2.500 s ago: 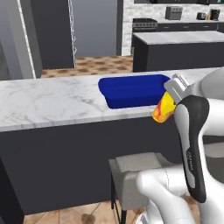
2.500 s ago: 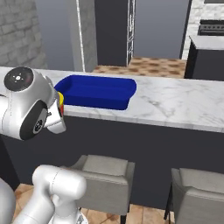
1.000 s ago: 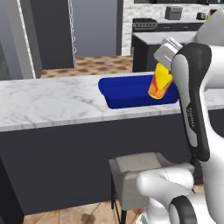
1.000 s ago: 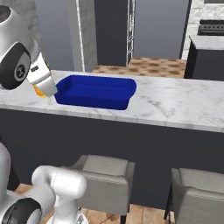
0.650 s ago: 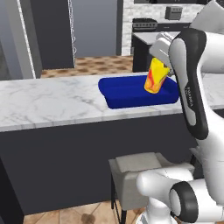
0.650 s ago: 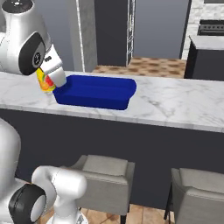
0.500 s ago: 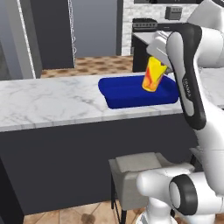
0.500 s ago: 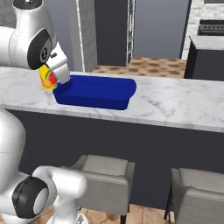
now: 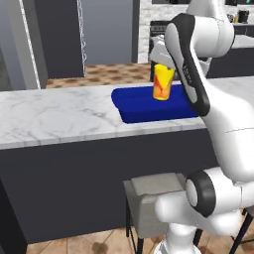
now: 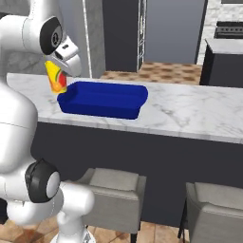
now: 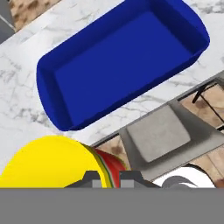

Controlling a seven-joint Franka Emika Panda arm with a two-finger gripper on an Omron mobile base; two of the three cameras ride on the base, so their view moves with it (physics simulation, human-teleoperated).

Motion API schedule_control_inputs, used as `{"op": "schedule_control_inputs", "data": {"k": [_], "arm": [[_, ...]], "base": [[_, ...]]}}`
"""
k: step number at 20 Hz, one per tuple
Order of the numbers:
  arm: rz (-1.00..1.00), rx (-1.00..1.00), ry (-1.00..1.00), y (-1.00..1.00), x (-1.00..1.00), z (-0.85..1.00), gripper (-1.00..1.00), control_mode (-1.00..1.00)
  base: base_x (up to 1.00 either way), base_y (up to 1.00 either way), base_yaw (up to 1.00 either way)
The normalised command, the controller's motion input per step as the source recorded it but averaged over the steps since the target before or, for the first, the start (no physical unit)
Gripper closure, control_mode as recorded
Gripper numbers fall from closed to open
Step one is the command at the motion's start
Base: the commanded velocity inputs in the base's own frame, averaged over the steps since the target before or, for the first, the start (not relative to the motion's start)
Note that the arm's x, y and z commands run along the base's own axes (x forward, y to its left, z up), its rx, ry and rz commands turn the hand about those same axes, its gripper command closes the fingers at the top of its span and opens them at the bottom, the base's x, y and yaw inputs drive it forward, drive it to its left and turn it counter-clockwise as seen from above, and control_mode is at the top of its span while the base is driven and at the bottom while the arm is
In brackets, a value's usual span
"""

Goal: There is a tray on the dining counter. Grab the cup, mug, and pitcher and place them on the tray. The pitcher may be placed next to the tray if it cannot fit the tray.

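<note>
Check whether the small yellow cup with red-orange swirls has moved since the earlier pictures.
Yes. The small yellow cup with red-orange swirls, held in the end effector, has risen from the counter's front edge and now hangs at the flat dark blue tray.

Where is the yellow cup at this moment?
The cup is held in the shut gripper, raised above the dining counter. In the left base view it hangs over the blue tray; in the right base view, by the tray's left end.
</note>
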Motion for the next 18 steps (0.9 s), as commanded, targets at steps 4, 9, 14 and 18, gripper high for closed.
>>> {"op": "schedule_control_inputs", "data": {"k": [4,9,14,18], "arm": [[0.11,-0.11,0.03,0.09,0.51,-0.09,1.00,-1.00],[0.11,-0.07,0.00,0.09,0.58,-0.38,1.00,-1.00],[0.10,-0.08,-0.05,0.21,0.47,-0.57,1.00,-1.00],[0.09,-0.01,-0.21,0.04,0.26,-0.13,1.00,-1.00]], "base": [[0.00,0.00,0.00],[0.00,0.00,0.00],[0.00,0.00,0.00],[0.00,0.00,0.00]]}}
